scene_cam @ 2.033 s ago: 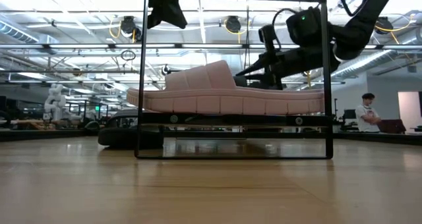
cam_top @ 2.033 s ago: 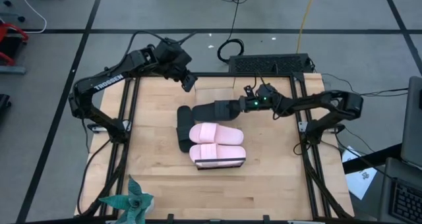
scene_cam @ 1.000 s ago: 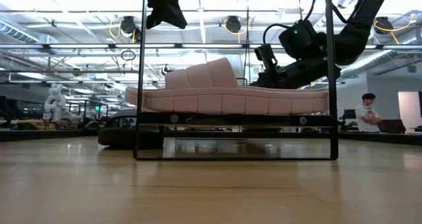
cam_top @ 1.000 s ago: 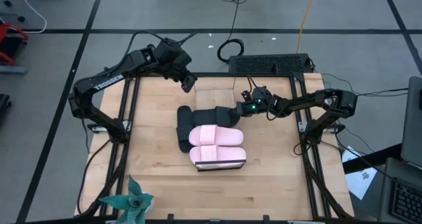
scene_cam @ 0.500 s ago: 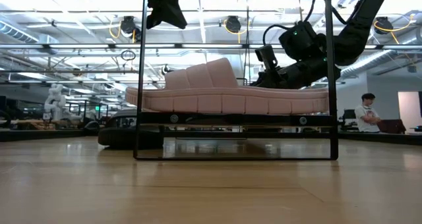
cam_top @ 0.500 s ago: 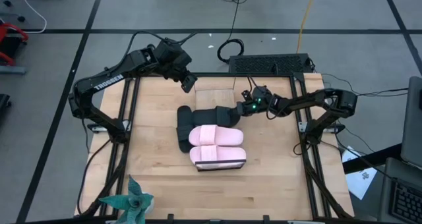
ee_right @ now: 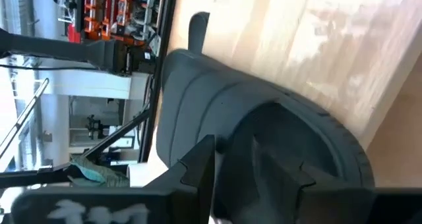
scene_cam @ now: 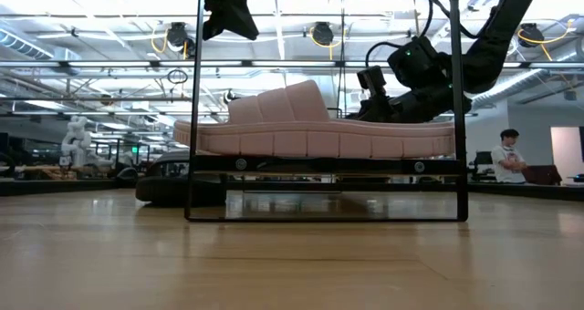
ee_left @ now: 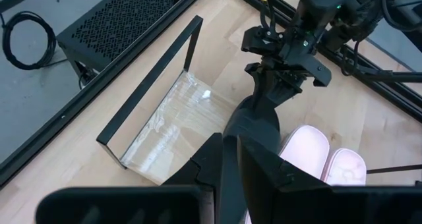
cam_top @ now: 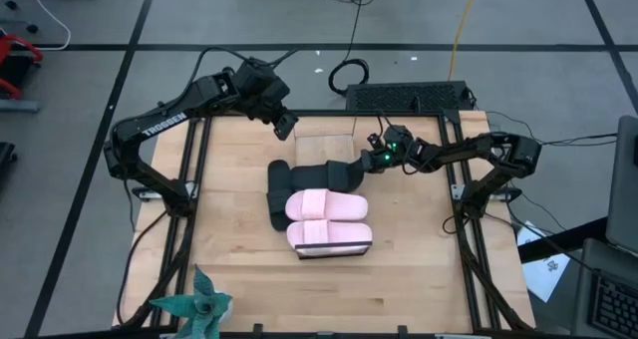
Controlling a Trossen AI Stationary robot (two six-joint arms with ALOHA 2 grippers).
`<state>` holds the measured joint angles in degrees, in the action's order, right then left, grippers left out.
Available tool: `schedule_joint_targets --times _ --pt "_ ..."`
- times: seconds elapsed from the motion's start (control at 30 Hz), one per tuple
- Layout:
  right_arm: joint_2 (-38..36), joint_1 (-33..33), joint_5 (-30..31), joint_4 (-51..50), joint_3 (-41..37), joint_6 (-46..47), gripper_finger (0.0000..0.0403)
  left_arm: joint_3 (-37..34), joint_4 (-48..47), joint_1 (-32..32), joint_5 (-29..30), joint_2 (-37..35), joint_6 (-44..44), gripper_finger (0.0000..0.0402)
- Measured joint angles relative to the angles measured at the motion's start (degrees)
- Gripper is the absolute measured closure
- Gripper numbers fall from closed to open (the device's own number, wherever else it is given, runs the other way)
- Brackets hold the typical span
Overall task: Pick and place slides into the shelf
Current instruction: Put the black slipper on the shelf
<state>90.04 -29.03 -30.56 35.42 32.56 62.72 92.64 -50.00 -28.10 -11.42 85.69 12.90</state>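
Observation:
The shelf point(cam_top: 324, 143) runs from the table's far side toward its near side. Both pale pink slides point(cam_top: 329, 217) lie across it on their soles; the low view shows a pink slide point(scene_cam: 310, 132) on the rack. A black slide point(cam_top: 321, 174) lies across the shelf just beyond them, with my right gripper point(cam_top: 361, 165) partly open at its right end. The second black slide point(cam_top: 276, 194) rests on the table along the shelf's left side. My left gripper point(cam_top: 286, 126) hangs shut above the far left of the table, touching nothing. My right gripper is at the black slide's end nearer the strap point(ee_right: 300, 141), with the two fingers partly open. The fingers point(ee_left: 264, 92) come from the table's right, slanting down, along the slide's length. The slide's other end point(ee_left: 254, 128) lies over the shelf beside the pink slides.
A green paper plant point(cam_top: 194, 304) stands at the near left corner. A black mesh box point(cam_top: 409, 95) sits beyond the far edge. Bare shelf surface point(ee_left: 165, 138) lies beyond the black slide on it. Dark frame rails border the table. A person point(scene_cam: 506, 155) is far off in the room.
My right gripper has moved lower and partly opened at the black slide. The slide has stayed across the shelf.

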Motion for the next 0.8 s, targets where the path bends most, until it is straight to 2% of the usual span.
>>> schedule_joint_targets --times 0.13,0.43,0.53,0.67,0.8 --pt "-0.64 -1.03 -2.66 -1.33 -0.02 0.0 0.031 0.0 -0.02 0.0 0.0 0.0 -0.63 0.0355" --pt "-5.21 -4.51 -2.65 -5.99 -0.04 -2.22 0.031 0.0 -3.34 -0.25 1.81 0.0 -3.26 0.0355" --pt "-7.93 -6.1 -2.68 -7.19 -0.04 -3.33 0.031 0.0 -8.22 -1.6 4.29 0.0 -5.42 0.0355" --pt "-12.83 -8.19 -2.58 -5.45 -0.04 -4.06 0.031 -0.53 -18.28 -4.09 4.47 0.0 -7.74 0.0355" --pt "-18.6 -9.95 -2.58 -2.59 -0.04 -4.92 0.0309 -5.78 -21.88 -4.43 1.19 0.02 -10.07 0.0355"
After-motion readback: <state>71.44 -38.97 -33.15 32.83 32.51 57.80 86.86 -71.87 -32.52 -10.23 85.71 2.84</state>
